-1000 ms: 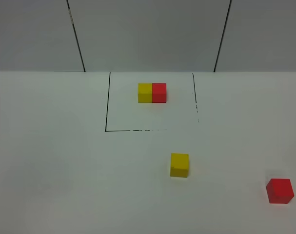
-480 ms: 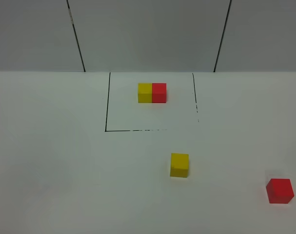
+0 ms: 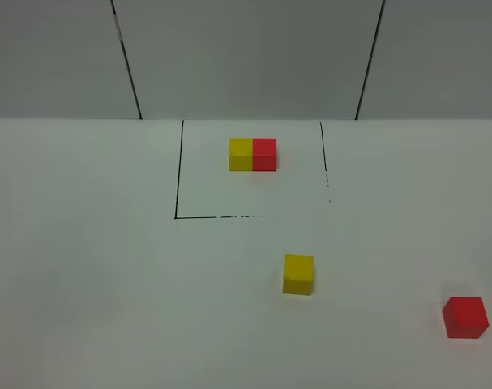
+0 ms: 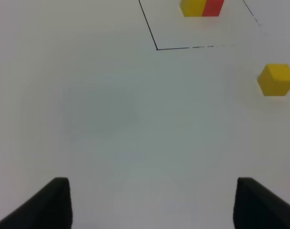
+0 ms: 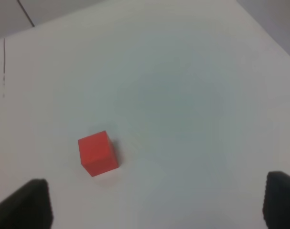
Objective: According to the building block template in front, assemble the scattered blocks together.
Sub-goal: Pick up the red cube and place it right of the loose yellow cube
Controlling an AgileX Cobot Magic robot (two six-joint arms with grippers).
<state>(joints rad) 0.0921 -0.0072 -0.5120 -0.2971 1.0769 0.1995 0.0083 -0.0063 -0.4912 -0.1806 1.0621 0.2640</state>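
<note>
Exterior high: yellow cube [image 3: 298, 274] loose at 5 o'clock from template [image 3: 253, 154], outside outlined square [image 3: 177, 178]; red cube [image 3: 465, 317] well apart, 4 o'clock from yellow. Both likely light, rigid, matte, so pinch opposite flat faces. Left gripper [image 4: 152, 205], right gripper [image 5: 156, 205] both spread wide, holding nothing.

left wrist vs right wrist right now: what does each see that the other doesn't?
Only left wrist: the building block template, a corner of the black outline around it, the loose yellow cube, and the left gripper, open and empty. Only right wrist: the loose red cube and the right gripper, also open and empty. Both: the white table, with no cube between the fingers.
</note>
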